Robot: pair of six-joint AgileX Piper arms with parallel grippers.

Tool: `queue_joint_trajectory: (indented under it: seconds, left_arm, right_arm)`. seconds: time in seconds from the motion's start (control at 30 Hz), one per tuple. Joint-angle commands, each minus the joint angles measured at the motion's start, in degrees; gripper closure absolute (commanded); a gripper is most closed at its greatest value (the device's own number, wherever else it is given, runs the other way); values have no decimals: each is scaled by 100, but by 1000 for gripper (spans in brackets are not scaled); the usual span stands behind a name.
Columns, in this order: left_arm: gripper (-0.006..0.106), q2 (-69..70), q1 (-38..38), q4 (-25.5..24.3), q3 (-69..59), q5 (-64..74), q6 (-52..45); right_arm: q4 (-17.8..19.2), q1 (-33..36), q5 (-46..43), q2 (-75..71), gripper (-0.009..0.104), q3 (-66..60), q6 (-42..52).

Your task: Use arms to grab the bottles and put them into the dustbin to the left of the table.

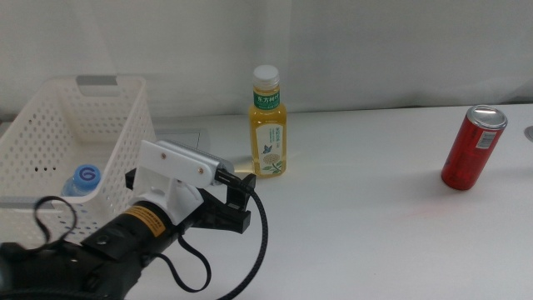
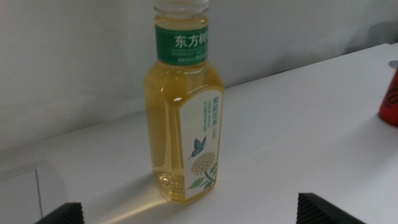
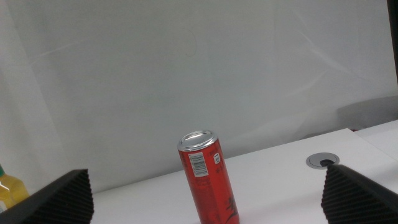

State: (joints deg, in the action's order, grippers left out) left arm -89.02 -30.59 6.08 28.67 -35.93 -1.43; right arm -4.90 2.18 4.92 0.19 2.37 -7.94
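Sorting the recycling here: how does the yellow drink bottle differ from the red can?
The yellow drink bottle is clear plastic showing pale yellow liquid, with a white screw cap; the red can is opaque, with a silver top. The bottle stands near the white dustbin, right ahead of the open left gripper; the can stands far off at the table's other side. Both stand upright.

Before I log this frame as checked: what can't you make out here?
- Water bottle: middle view shows only its blue cap and upper body over the dustbin rim.
- Left gripper: fingertips blur together there.
- Yellow bottle: cap cropped in left wrist view.
- Red can: base cropped in right wrist view.
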Motion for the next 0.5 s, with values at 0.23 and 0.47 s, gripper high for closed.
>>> queue_joint_trajectory:
  seconds: [0.23, 0.47]
  left_arm:
    - [10, -1100, -26, 230, 459, -706, 110]
    - [10, -1555, -26, 384, 1248, -532, 110]
  right_arm:
    - [13, -40, -40, -184, -8, -37, 42]
    - [13, -40, -40, -184, -8, -37, 42]
